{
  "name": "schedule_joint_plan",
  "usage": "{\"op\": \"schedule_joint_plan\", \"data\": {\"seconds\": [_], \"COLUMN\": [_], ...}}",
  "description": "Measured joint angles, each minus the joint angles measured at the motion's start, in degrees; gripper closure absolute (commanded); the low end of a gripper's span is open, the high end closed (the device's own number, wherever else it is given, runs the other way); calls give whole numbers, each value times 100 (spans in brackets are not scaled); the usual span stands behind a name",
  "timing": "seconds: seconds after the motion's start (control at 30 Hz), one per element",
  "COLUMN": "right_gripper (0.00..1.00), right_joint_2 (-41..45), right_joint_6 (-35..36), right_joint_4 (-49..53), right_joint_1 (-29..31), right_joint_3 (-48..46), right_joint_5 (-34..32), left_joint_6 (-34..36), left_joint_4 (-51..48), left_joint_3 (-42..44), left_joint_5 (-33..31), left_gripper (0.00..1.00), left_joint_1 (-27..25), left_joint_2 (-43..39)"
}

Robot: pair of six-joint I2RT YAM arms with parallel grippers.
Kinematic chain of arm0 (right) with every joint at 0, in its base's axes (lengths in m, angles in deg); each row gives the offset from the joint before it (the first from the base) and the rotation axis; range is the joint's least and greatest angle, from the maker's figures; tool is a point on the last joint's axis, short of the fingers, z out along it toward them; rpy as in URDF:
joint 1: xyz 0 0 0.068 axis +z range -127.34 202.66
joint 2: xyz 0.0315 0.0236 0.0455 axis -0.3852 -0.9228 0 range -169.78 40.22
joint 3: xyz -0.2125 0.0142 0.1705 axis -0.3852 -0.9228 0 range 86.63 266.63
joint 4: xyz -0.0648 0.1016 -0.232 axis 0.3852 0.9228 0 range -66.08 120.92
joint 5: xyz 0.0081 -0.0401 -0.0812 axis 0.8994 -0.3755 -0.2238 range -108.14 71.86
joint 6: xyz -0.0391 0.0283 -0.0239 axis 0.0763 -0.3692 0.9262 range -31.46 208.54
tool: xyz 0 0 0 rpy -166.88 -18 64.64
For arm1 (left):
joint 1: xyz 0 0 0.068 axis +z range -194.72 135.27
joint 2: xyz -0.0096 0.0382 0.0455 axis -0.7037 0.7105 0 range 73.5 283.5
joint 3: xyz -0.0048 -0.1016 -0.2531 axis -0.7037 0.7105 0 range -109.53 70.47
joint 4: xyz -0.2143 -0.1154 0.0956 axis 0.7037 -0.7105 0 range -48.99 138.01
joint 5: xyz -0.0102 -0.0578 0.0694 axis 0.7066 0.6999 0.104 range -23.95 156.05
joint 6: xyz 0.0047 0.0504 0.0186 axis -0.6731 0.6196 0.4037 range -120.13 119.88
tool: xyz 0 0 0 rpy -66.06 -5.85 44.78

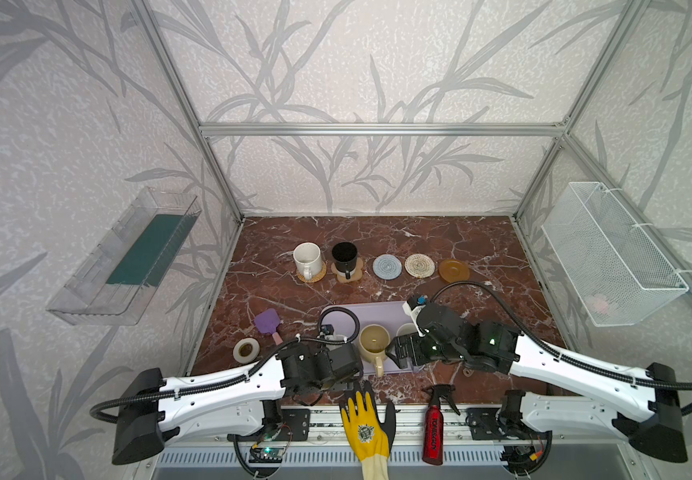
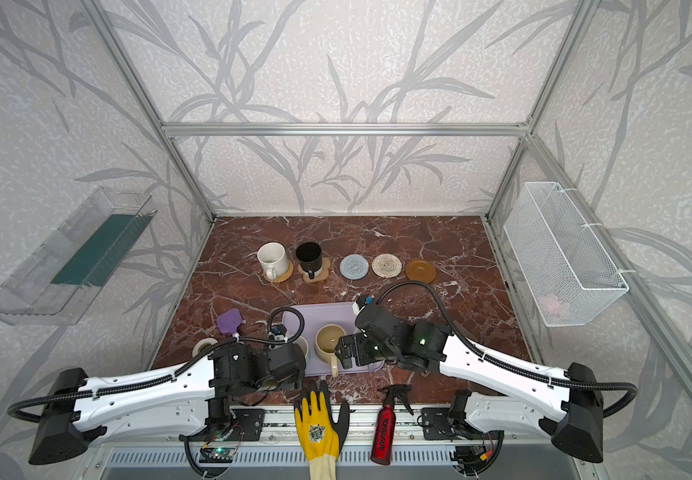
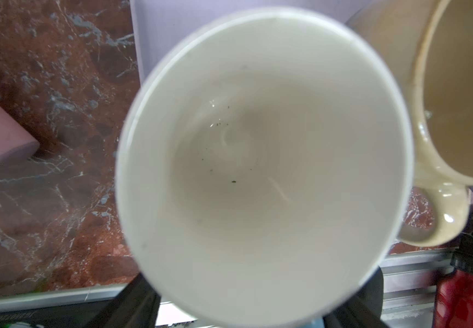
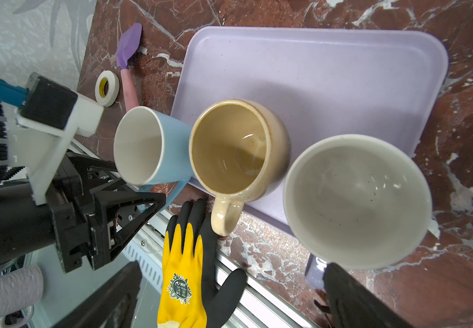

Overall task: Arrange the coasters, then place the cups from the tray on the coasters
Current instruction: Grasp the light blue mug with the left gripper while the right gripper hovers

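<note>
Desk (image 1: pixel 481 257): red-brown marble, white veining. Lavender tray (image 1: pixel 377 311) is set near the front edge, roughly centred. Five coasters are lined up in one row behind the tray, well apart from it. From beyond the tray's left end to beyond its right: orange rattan coaster (image 1: pixel 318 274), paw coaster (image 1: pixel 359 266), grey-blue coaster (image 1: pixel 387 266), cream spiral coaster (image 1: pixel 419 264), amber disc (image 1: pixel 453 270). Purple spatula (image 1: pixel 267 322) and tape roll (image 1: pixel 246 349) are laid left of the tray. Yellow glove (image 1: pixel 365 428) is draped over the desk edge in front of the tray.
</note>
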Motion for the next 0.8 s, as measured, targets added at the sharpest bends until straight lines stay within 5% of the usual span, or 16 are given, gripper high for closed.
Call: {"op": "schedule_joint_plan", "data": {"seconds": [0.8], "right_gripper": [1], "right_joint_2": [160], "right_joint_6": [-190], "right_joint_4": [-131], "right_joint_1": [72], "right_joint_3": [-42], "right_joint_5": [-286], "left_joint_6": [579], "left_joint_4": [138], "left_joint_3": [-131], "left_joint_5": [-107], "left_gripper": [69], "left_joint_1": [146], "left_joint_2": [490]}}
